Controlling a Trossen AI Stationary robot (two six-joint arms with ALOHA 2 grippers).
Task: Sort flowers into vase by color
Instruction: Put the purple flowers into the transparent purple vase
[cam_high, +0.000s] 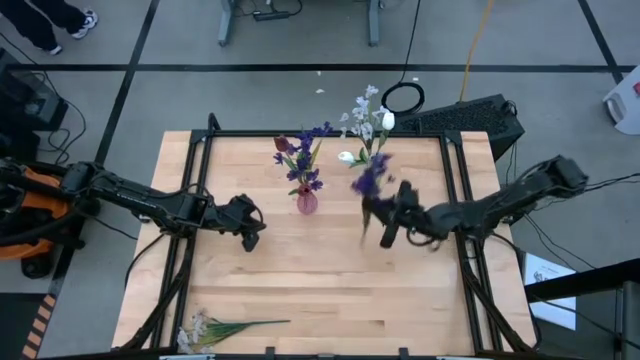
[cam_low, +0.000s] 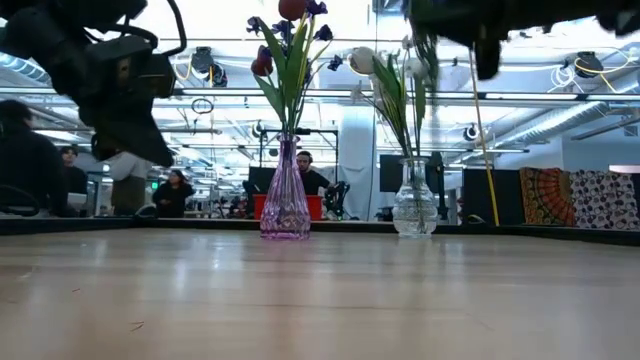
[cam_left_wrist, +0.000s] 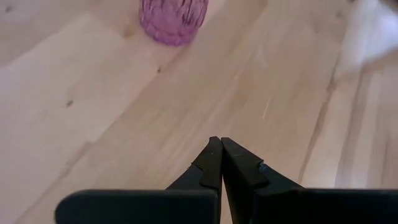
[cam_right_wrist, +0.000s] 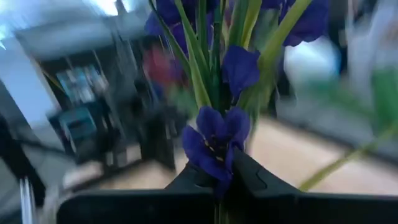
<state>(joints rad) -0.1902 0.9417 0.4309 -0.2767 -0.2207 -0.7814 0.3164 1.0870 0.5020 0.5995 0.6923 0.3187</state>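
Right of the pink vase (cam_high: 306, 202), your right gripper (cam_high: 388, 228) is clenched on a purple flower (cam_high: 371, 178), stem roughly upright, blossoms toward the table's far edge. That vase, holding purple and red, sits just left of it; the clear vase (cam_low: 414, 212) holds white. Left gripper (cam_high: 250, 228) is closed, empty. One white spray (cam_high: 215, 328) lies on the wood table (cam_high: 330, 280) at its near edge, workshop behind.

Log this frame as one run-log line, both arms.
left gripper: shut, empty, above table left of pink vase | right gripper: shut on purple flower, lifted beside clear vase | white spray: on table, unsorted
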